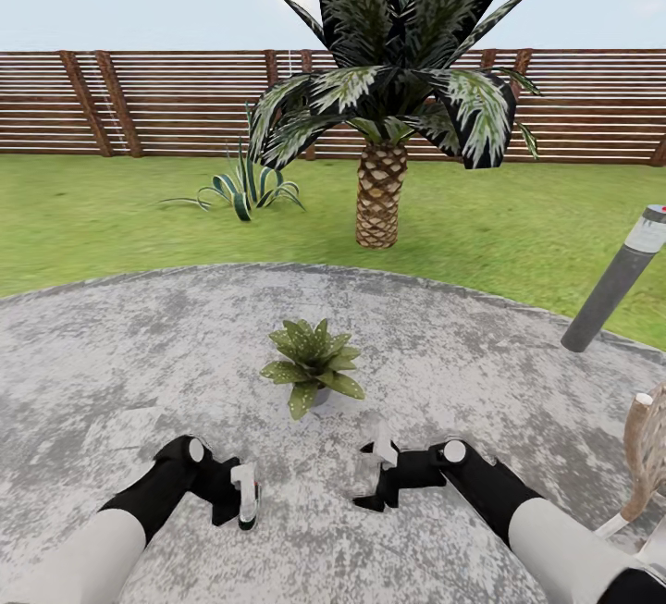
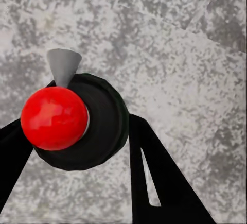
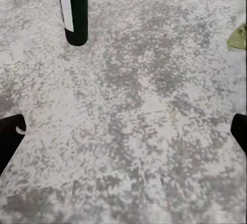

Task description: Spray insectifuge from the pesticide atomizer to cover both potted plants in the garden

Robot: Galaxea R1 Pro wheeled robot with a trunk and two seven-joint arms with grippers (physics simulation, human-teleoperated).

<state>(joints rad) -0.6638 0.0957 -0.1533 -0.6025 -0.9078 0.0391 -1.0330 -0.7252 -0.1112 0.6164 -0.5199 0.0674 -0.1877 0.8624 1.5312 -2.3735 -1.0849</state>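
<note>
Paved patio (image 1: 481,382), lawn and fence beyond: atomizer secured, spraying apparently pending.
Left gripper (image 1: 242,491) clamped on pesticide atomizer (image 2: 77,123); right gripper (image 1: 377,474) spread, empty; one potted plant (image 1: 312,365) just beyond both.

White forearm shells taper to black wrists; each black end effector has angular fingers.

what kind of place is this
A simulated garden: a round grey paved patio set in green lawn, a palm behind it, and a brown slatted wooden fence along the back.
</note>
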